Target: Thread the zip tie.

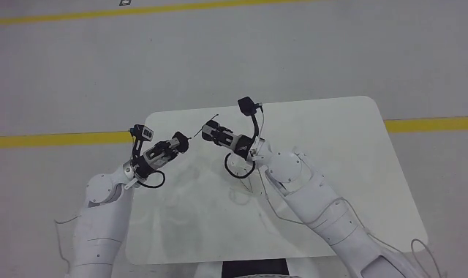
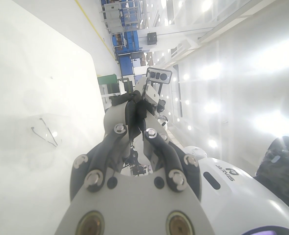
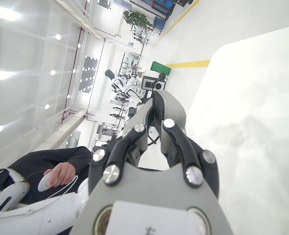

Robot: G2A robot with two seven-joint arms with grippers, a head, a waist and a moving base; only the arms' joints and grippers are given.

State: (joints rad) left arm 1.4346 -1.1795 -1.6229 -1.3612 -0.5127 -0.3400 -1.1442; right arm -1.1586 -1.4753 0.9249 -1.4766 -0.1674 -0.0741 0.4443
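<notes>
From the top view I see a white table (image 1: 329, 132) with rounded corners on a pale floor marked with yellow lines (image 1: 219, 4). Both arms meet over the table's 10 o'clock corner. The left gripper (image 1: 184, 140) points toward 3 o'clock and the right gripper (image 1: 205, 131) toward 9 o'clock, so their tips are just beside each other. The zip tie (image 1: 212, 121) is a thin dark strand. It starts at the left gripper's tip, passes the right gripper's tip, and runs on toward 1 o'clock, raised above the table edge. From here I cannot tell which gripper pinches it.

In the left wrist view, the left gripper (image 2: 134, 113) has its jaws pressed together, black pads meeting. The right gripper (image 2: 145, 94) sits just beyond them, almost touching. On the glossy table (image 2: 24, 62) two thin dark lines (image 2: 45, 133) form a narrow V with small knobs at their free ends. I cannot tell whether these are ties lying there or a shadow and reflection.

In the right wrist view, the right gripper (image 3: 156, 106) also has its jaws pressed together, with a thin dark seam between the fingers. The left gripper (image 3: 159, 84) is just past its tip, and the table (image 3: 244, 99) lies alongside.
</notes>
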